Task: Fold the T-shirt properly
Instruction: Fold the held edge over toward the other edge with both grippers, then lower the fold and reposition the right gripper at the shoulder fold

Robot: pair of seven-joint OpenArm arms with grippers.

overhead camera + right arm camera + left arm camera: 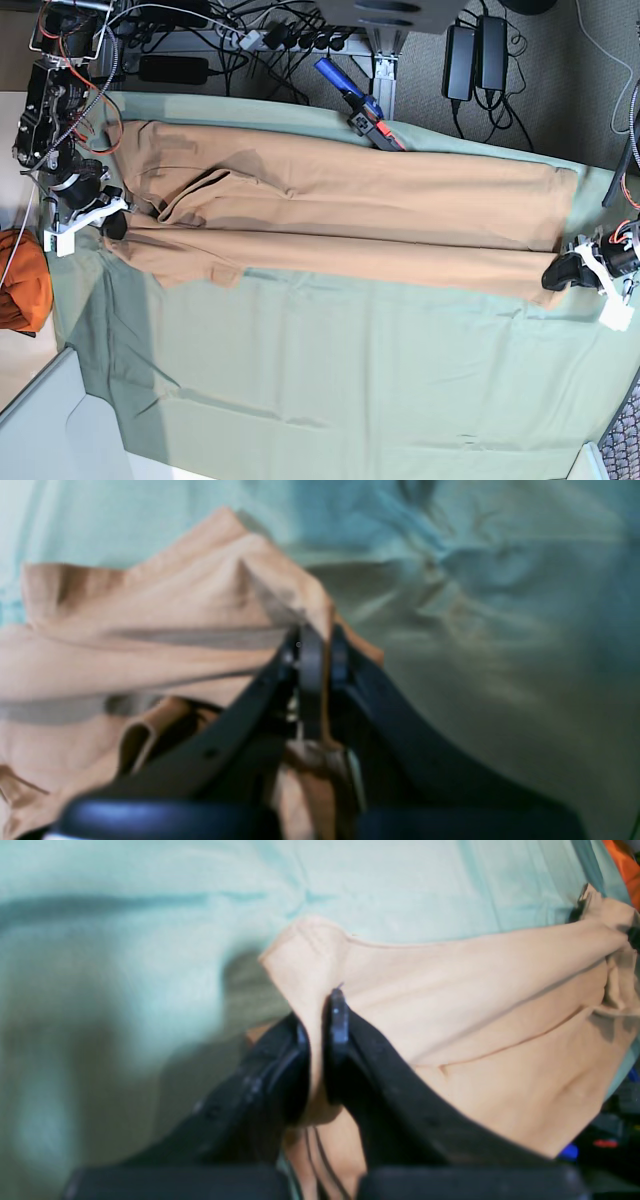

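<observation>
here, in the left wrist view, the left gripper [320,1025] is pinching a fold of the shirt [475,1030]: tan cloth runs up between the two black fingers [338,1015], which are pressed nearly together on it. the fabric is matte, soft cotton, bunching into rounded ridges at the pinch and stretching away in a taut sheet toward the far corner. under it lies the pale green sheet [150,915], smooth and a little creased.

in the right wrist view the right gripper [320,650] likewise clamps the shirt [150,645], a peak of cloth standing up just behind the tips and a seamed hem hanging loose below. the picture is blurred, so finer detail of the grip is hard to tell. the sheet [500,605] here is more rumpled.

in the base view the shirt [350,215] lies drawn out long across the upper half of the sheet [330,370], folded lengthwise into a band, a sleeve poking out near the right gripper [100,218], the left gripper [572,270] at the opposite end. an orange bundle [22,285] sits off the sheet's edge.

i judge the shirt light, limp and not slippery: it will sag and crease wherever unsupported, so it wants holding at corners or hems, both ends at once, kept lightly taut.
</observation>
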